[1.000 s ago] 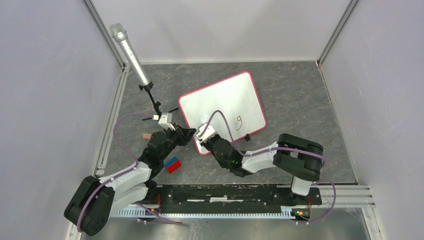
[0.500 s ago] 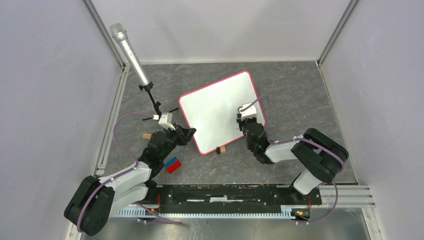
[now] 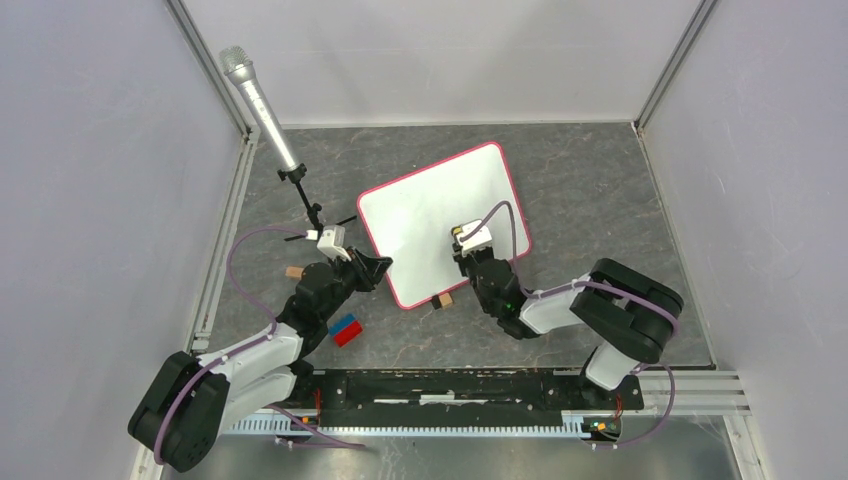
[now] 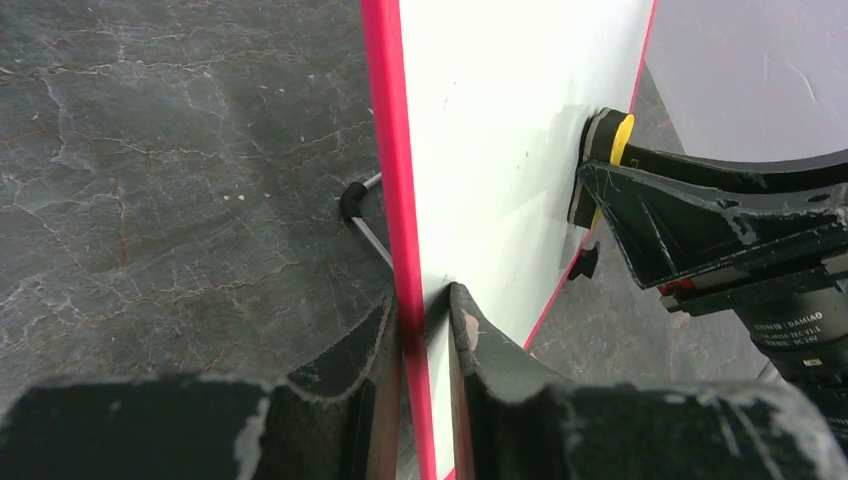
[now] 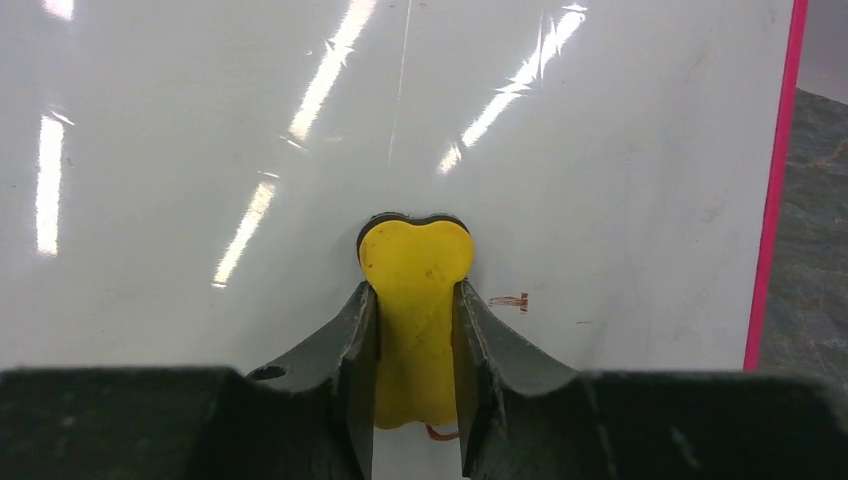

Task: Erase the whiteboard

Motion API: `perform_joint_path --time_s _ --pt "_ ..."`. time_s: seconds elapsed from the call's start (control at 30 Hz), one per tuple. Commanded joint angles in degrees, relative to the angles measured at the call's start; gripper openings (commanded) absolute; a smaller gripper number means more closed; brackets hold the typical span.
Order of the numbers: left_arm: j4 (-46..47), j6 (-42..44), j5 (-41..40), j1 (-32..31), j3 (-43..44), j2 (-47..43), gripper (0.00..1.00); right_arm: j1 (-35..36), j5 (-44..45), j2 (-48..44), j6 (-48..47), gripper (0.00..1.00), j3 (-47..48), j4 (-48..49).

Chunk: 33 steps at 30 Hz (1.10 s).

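The whiteboard (image 3: 420, 215) stands propped up on the dark table, turned askew so that one rounded corner points to the far right. It is white with a thin pink-red frame and small black feet (image 3: 437, 300). Its face is glossy and nearly clean; the right wrist view shows only small reddish marks beside and below the eraser. Its near left edge is pinched between the fingers of the left gripper (image 4: 422, 300). A yellow eraser (image 5: 415, 290) presses against its face.
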Motion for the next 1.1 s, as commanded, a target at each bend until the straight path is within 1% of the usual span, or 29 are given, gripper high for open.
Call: perform_joint_path --time_s 0.0,0.1,0.2,0.33,0.4,0.47,0.53,0.6,0.67,0.77,0.83,0.87,1.0,1.07 --pt "-1.47 2.09 -2.02 0.22 1.0 0.81 0.02 -4.44 -0.6 -0.56 2.15 0.19 -1.68 -0.85" --pt "-1.47 2.13 -2.02 0.23 1.05 0.89 0.02 -8.92 0.79 -2.62 5.63 0.19 -4.3 -1.55" --pt "-1.55 2.08 -2.02 0.25 0.8 0.53 0.02 -11.31 1.87 -3.68 7.75 0.19 -5.86 -2.3" --pt "-1.51 2.13 -2.02 0.27 0.61 0.03 0.02 -12.21 1.91 -3.39 8.91 0.19 -6.09 -2.25" --pt "-1.53 2.08 -2.02 0.28 0.52 -0.07 0.02 -12.09 -0.43 -2.97 8.5 0.19 -5.67 -1.91" --pt "-1.47 2.13 -2.02 0.24 0.6 0.0 0.02 -10.46 -3.02 -1.78 7.24 0.19 -4.89 -0.88" --pt "-1.41 2.08 -2.02 0.2 0.6 0.15 0.02 -7.06 -3.52 -0.04 6.26 0.19 -3.55 -0.39" --pt "-1.46 2.1 -2.02 0.25 0.69 0.18 0.02 -3.07 -3.02 1.92 6.81 0.18 -2.38 0.04" --pt "-1.39 2.1 -2.02 0.26 0.61 0.14 0.02 0.25 -3.29 3.39 8.3 0.18 -2.81 2.52" --pt "-1.6 2.06 -2.02 0.24 0.55 -0.13 0.02 2.58 -0.32 3.78 8.9 0.18 -3.5 4.75" --pt "-1.65 2.0 -2.02 0.24 0.52 -0.19 0.02 1.71 3.96 2.2 8.9 0.18 -4.86 5.31" --pt "-1.72 2.09 -2.02 0.19 0.6 -0.24 0.02 0.37 4.41 1.22 9.18 0.18 -5.96 5.54" --pt "-1.76 2.13 -2.02 0.25 0.91 0.28 0.02 -6.86 1.74 -2.8 12.07 0.18 -9.97 4.99" --pt "-1.68 2.17 -0.62 0.23 1.14 0.72 0.02 -7.28 1.4 -3.12 10.4 0.18 -10.29 5.3"
